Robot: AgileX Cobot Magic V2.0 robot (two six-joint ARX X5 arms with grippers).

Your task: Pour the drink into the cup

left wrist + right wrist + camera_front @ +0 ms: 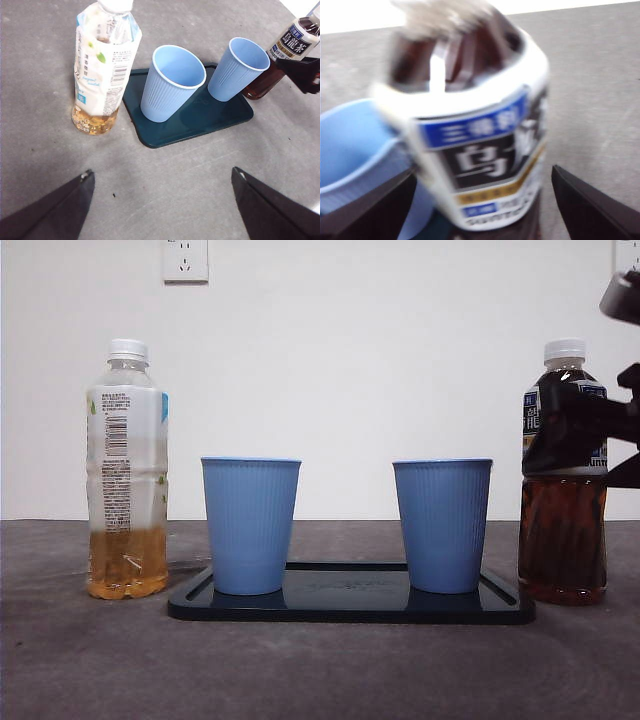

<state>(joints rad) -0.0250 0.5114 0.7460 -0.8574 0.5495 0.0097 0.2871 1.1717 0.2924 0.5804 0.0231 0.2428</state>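
Dark tea bottle [562, 480], white cap on, stands upright on the grey surface [320, 670] just beside the end of the dark tray [350, 608], on the side nearest the right claw. Liquid is dark brown and fills most of the body; label is blue, black and white.

Right claw [480, 200]: jaws spread wide, one on each side of the tea bottle's label band. In the blurred right wrist view the bottle fills the gap between them, with visible space to each jaw, so open and not yet gripping. In the front view the same claw enters from the side edge as a black shape overlapping the bottle's label.

Two blue ribbed paper cups stand upright on the tray, well apart. The cup nearer the tea bottle [442, 525] sits at that end of the tray; the other cup [250, 525] sits at the opposite end. Both interiors look empty in the left wrist view.

Green tea bottle [127, 470], capped, stands off the tray beyond the second cup, with pale amber liquid in its lowest part only.

Left claw [162, 200]: jaws wide apart, hanging above bare surface, holding nothing, back from the tray.
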